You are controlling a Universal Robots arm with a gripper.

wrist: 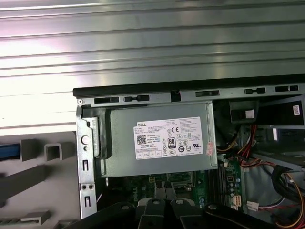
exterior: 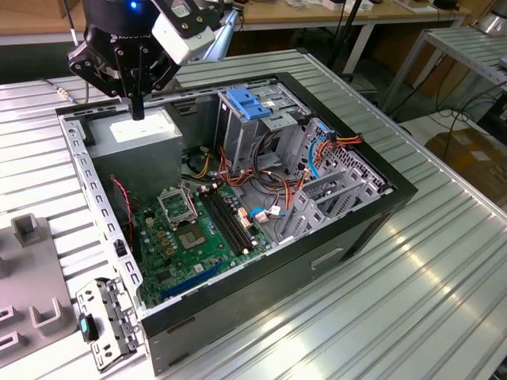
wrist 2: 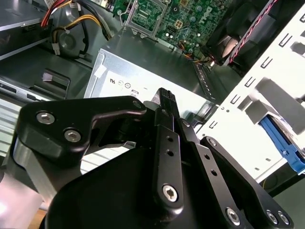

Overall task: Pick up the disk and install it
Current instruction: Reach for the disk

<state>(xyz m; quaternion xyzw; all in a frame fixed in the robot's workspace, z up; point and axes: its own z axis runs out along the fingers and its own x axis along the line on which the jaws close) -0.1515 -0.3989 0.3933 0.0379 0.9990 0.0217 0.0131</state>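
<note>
The disk [wrist 2: 284, 146], a flat silver-metal hard drive with blue plastic side rails, is lying outside the open black-and-grey computer case [exterior: 396, 187], well apart from the jaws. In the second wrist view, a blue rail and a sliver of metal are showing past the case's pale perforated side frame [wrist 2: 267, 71]. In the first wrist view, a blue edge [wrist: 9, 151] is peeking out of the grey moulded holder [wrist: 52, 152] on the ribbed aluminium worktop [wrist: 143, 47]. I am taking both for the disk, though too little of it is showing to be sure.

In the exterior view, the black jaws [exterior: 137, 111] are hanging inside the case's corner, pressed together and pinching nothing. Directly beneath them is sitting the large grey metal power-supply box with a white sticker [exterior: 142, 136]; the second wrist view suggests the tips [wrist 2: 166, 98] are hovering above it and not touching.

Further to the exterior view's right of the jaws, the grey metal drive cage [exterior: 261, 138] is standing with a ridged blue plastic latch [exterior: 249, 103] on top, and the green motherboard [exterior: 186, 229] is lying past the power supply.

Judging from this, the task is standing at its very start: the disk is not yet grasped, and both the pickup and the installation are waiting to be done.
</note>
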